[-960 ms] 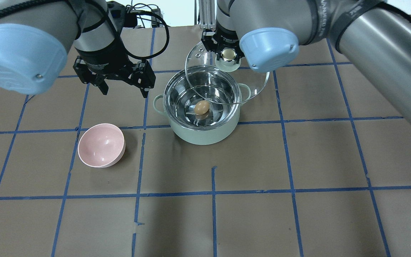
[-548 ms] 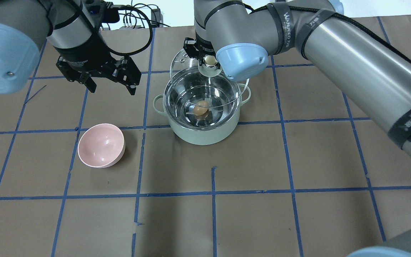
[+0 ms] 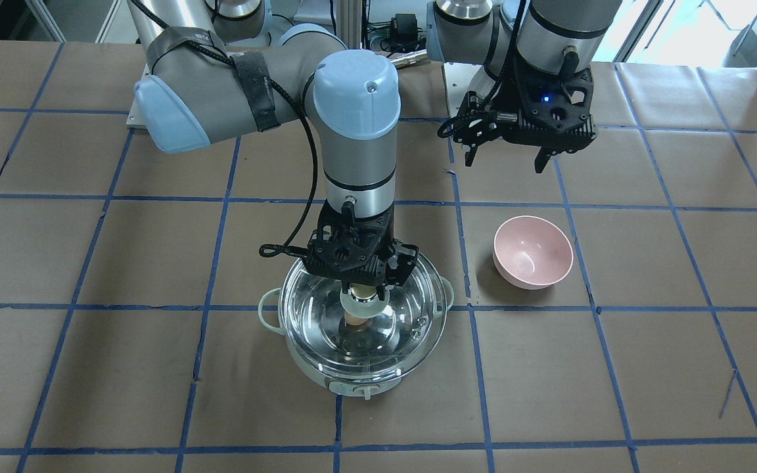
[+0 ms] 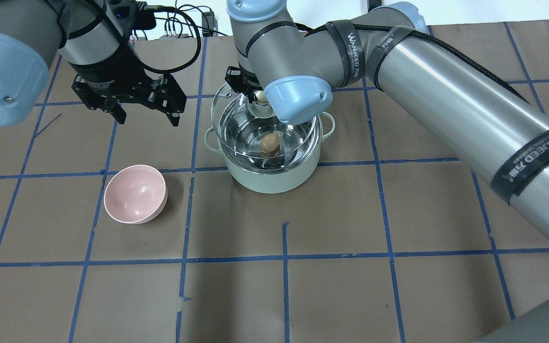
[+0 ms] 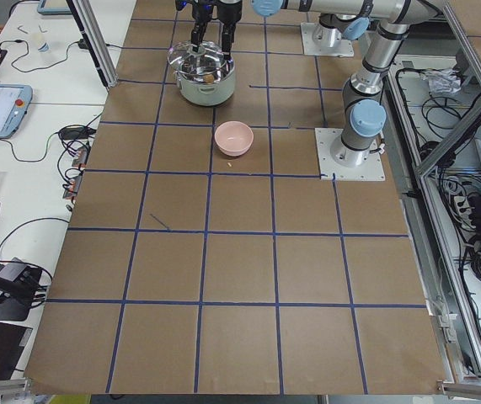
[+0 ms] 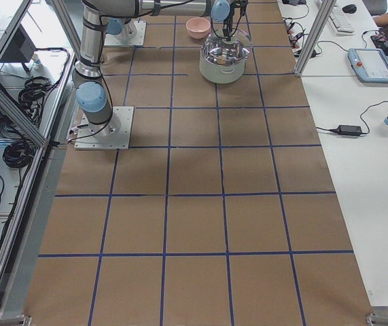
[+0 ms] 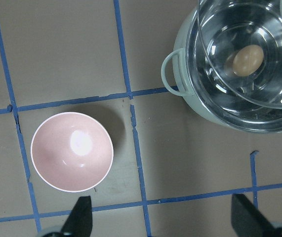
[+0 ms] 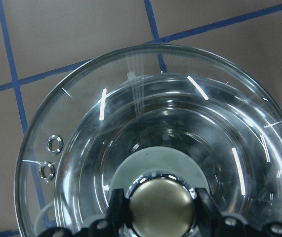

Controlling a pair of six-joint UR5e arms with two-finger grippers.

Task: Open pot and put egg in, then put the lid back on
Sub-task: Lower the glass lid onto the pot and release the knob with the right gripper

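The mint-green pot (image 4: 270,180) stands at mid-table with the tan egg (image 4: 269,143) on its steel bottom. My right gripper (image 4: 260,97) is shut on the beige-gold knob (image 8: 160,205) of the clear glass lid (image 4: 217,112). It holds the lid level, just over the pot's mouth and a little off-centre. In the front view the lid (image 3: 411,341) covers the pot (image 3: 270,315), and the egg (image 3: 354,320) shows through the glass. My left gripper (image 4: 149,120) is open and empty, raised to the left of the pot. The egg also shows in the left wrist view (image 7: 247,59).
An empty pink bowl (image 4: 135,193) sits left of and nearer than the pot; it also shows in the front view (image 3: 533,251) and the left wrist view (image 7: 71,151). Brown paper with a blue tape grid covers the table. Cables lie at the far edge.
My right arm has carried the lid leftward and down from beyond the pot's far right to over its mouth. My left gripper has drawn back to the left, still open.
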